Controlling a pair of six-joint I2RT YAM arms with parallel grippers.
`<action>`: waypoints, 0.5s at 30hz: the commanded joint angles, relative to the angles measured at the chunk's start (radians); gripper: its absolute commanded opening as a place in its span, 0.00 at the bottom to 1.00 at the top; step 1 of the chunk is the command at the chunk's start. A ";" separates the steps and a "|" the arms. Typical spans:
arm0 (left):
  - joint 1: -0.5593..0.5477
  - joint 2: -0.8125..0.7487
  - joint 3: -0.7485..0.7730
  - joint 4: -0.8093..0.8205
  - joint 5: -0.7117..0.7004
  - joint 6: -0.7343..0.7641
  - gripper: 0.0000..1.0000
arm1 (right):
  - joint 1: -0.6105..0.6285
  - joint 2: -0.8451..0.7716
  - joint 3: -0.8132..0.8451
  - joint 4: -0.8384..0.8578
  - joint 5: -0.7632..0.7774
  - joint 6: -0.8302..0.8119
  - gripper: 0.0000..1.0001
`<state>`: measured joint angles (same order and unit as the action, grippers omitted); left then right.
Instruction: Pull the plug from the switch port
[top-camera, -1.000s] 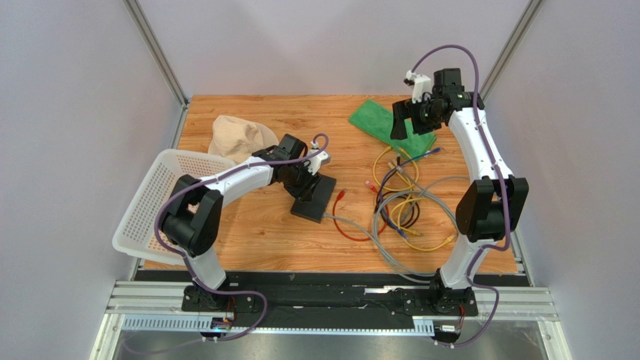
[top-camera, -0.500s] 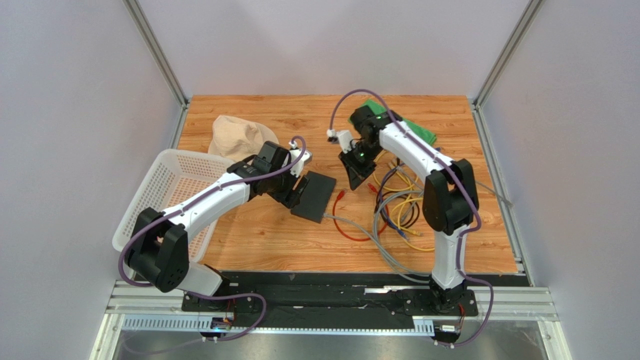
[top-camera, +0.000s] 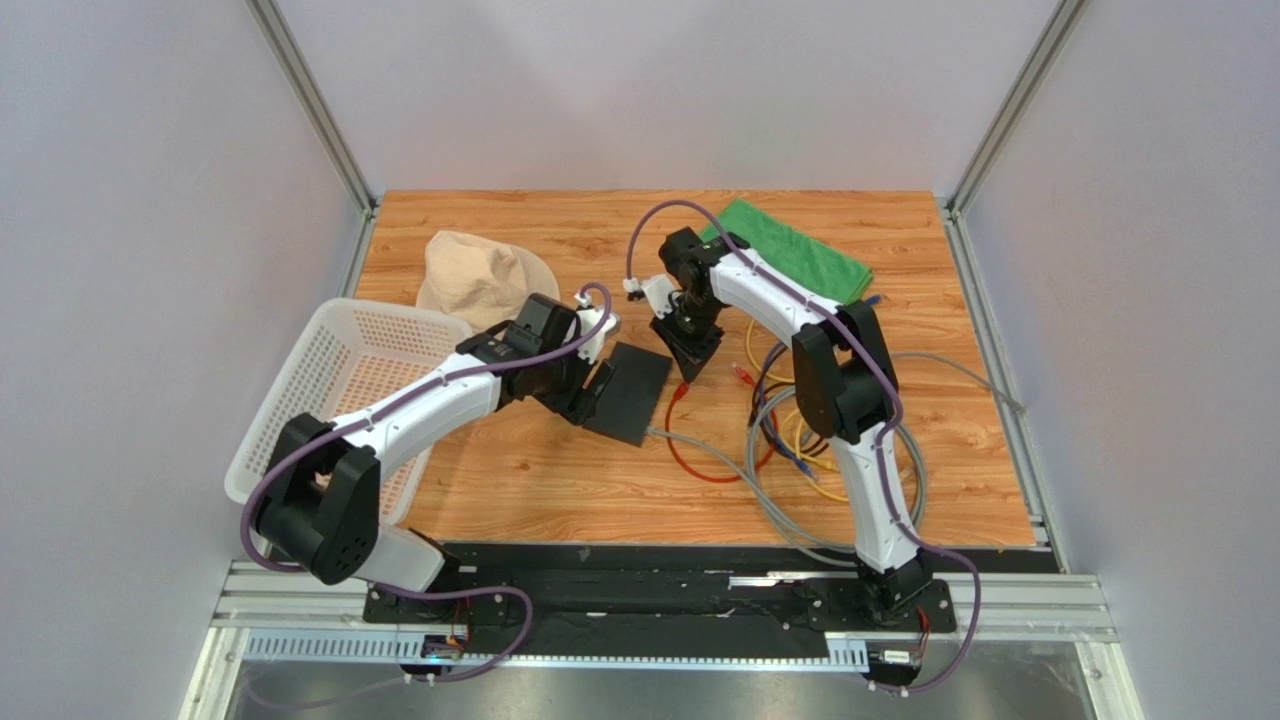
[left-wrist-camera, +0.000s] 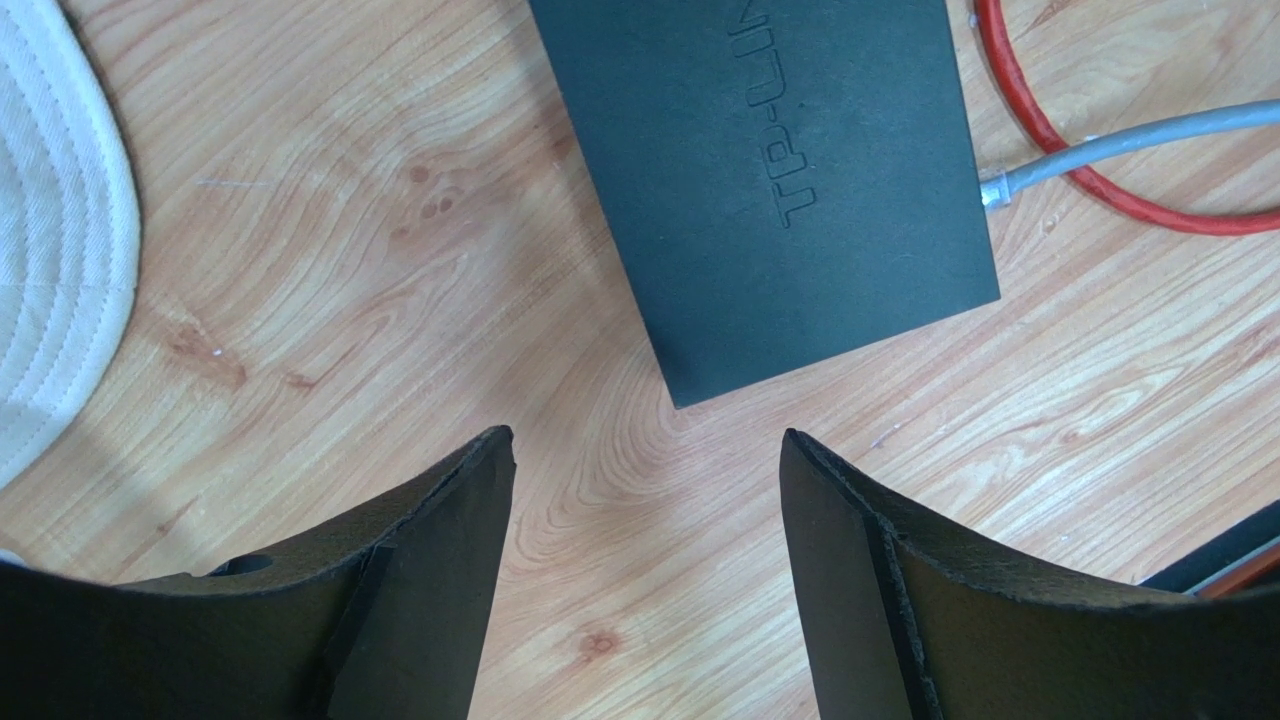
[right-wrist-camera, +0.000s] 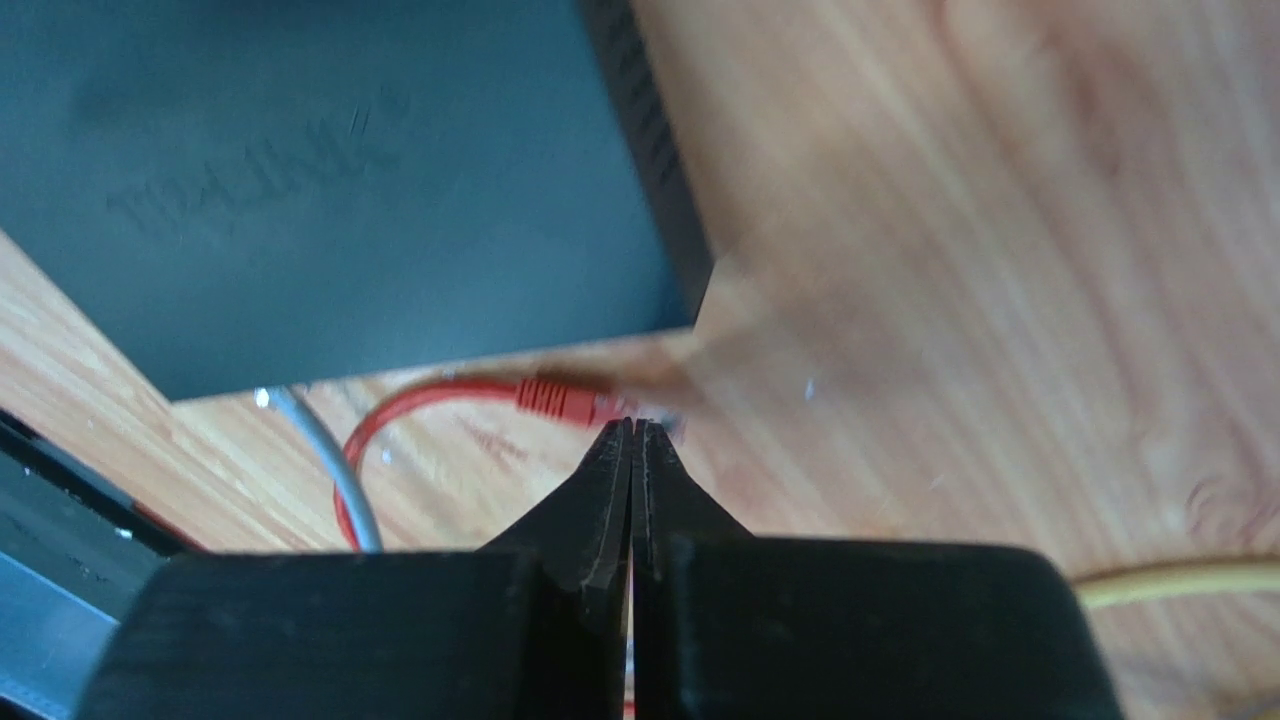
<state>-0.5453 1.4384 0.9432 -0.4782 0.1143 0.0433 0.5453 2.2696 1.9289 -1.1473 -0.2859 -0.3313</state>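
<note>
Pale grey walls (top-camera: 150, 225) (metal-framed) enclose a wooden table (top-camera: 526, 465).

A white mesh basket (top-camera: 301, 393) is sitting at the left edge of the wooden counter (top-camera: 526, 465), with a beige cap (top-camera: 466, 275) lying just beside its far corner. A green cloth (top-camera: 804, 252) is lying at the far right. A tangle of yellow, grey and red cables (top-camera: 781, 435) is sprawling across the right half.

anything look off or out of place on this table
The white plastic mesh basket hangs past the wooden table's left edge. Right of the askew flat black switch box, a tangle of yellow, grey and red cables sprawls loosely. Nothing looks spilled or broken.
</note>
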 joint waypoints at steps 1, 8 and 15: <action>0.048 0.000 0.005 0.050 0.031 0.003 0.74 | 0.002 0.105 0.157 0.018 -0.019 0.023 0.00; 0.130 0.040 0.020 0.055 0.041 -0.034 0.72 | 0.030 0.241 0.387 0.043 -0.082 0.041 0.00; 0.142 0.076 0.034 0.052 0.090 -0.031 0.70 | 0.015 0.170 0.363 0.055 -0.036 0.017 0.05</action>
<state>-0.4034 1.4960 0.9417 -0.4503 0.1444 0.0200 0.5682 2.5111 2.3013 -1.1210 -0.3233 -0.3042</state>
